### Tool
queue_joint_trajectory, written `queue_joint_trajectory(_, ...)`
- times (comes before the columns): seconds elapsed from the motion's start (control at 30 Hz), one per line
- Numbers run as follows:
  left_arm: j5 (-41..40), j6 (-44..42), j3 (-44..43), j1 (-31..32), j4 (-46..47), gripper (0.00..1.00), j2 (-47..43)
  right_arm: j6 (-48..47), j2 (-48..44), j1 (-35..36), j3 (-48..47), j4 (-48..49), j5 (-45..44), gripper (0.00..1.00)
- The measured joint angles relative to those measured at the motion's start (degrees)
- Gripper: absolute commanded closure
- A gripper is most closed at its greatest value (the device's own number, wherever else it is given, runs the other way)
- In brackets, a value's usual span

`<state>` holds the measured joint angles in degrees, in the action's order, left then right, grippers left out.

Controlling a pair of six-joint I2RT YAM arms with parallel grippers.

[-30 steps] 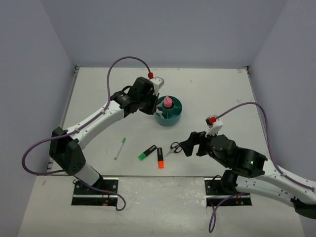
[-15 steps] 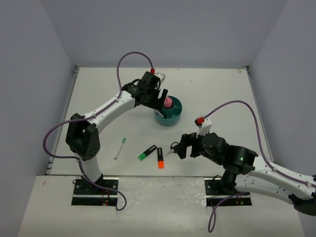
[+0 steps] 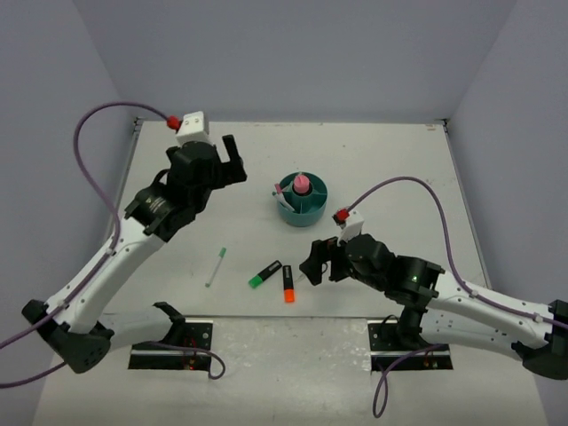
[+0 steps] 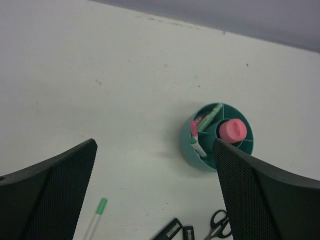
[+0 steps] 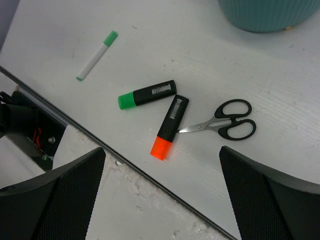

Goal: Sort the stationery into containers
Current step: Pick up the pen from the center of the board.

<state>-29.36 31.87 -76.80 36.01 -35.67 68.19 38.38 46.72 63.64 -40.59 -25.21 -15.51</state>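
1. L gripper: jaws wide, nothing btwn them. Hangs high over the table, back-left of the organizer and well apart from it.
2. R gripper: jaws wide too, empty. Hangs well above the loose items near the front edge.
3. Organizer: teal, upright, mid-table. Pink-capped glue stick stands inside, at or near the centre well; can't tell exactly which.
4. Left-side compartments hold a green pen, a red-tipped pen and a white pen, all leaning.
5. Loose on the table: green-capped pen, alone, off to the left.
6. Green highlighter and orange highlighter lie just beside each other, black bodies nearly meeting.
7. Scissors: black handles, flat and closed, blade tips at the orange highlighter's body, handles pointing away from it.
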Motion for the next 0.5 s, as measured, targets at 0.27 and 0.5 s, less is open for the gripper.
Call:
queue_joint_trajectory(0.27, -6.7, 8.9, 17.5, -1.3, -3.1, 0.0, -13.2, 0.0, 12.4, 0.1, -2.3, 4.5, 3.3, 0.01)
queue_joint_trajectory(0.5, 1.6, 15.6, 37.1, -3.4, -3.2, 0.0, -4.9, 0.0, 12.4, 0.1, -2.6, 6.8, 5.0, 0.01)
